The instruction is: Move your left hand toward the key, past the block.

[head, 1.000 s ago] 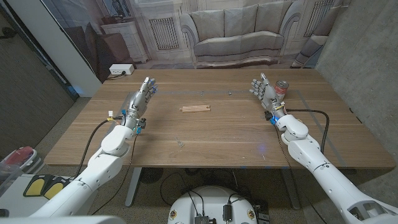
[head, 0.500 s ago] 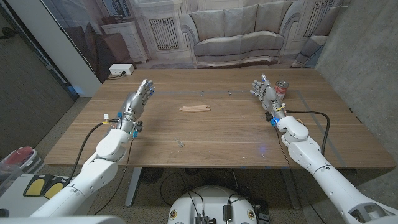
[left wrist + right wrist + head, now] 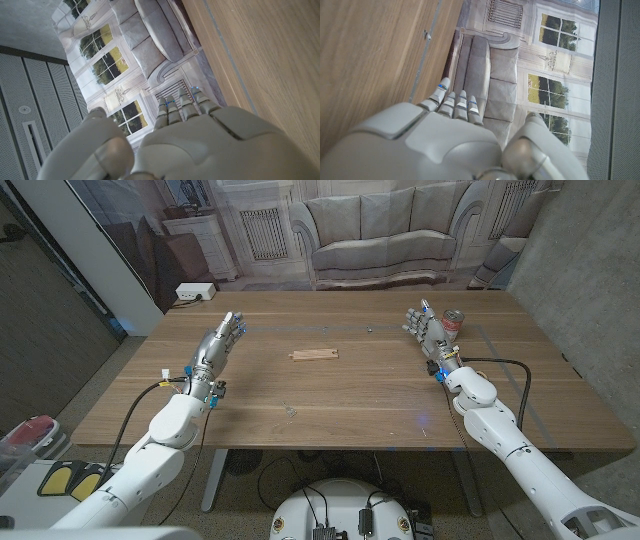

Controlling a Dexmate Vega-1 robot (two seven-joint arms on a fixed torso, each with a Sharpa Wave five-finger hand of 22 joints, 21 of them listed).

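A flat wooden block (image 3: 314, 354) lies near the table's middle. Beyond it, toward the far side, a tiny metal thing (image 3: 370, 330) sits on the wood; it may be the key, and the right wrist view shows it as a speck (image 3: 426, 34). A second small metal thing (image 3: 290, 409) lies nearer the front edge. My left hand (image 3: 215, 345) is held left of the block, fingers straight and apart, holding nothing; its palm (image 3: 200, 145) is seen in the left wrist view. My right hand (image 3: 426, 331) stands open at the right, its palm (image 3: 435, 145) in the right wrist view.
A red can (image 3: 455, 319) stands just right of my right hand, by the table's far right corner. Thin tape lines cross the table (image 3: 350, 395). A white power strip (image 3: 194, 292) sits on the far left corner. Black cables trail from both wrists.
My left hand and forearm have drifted a little to the left and back toward the near edge, away from the block. The right hand has barely shifted.
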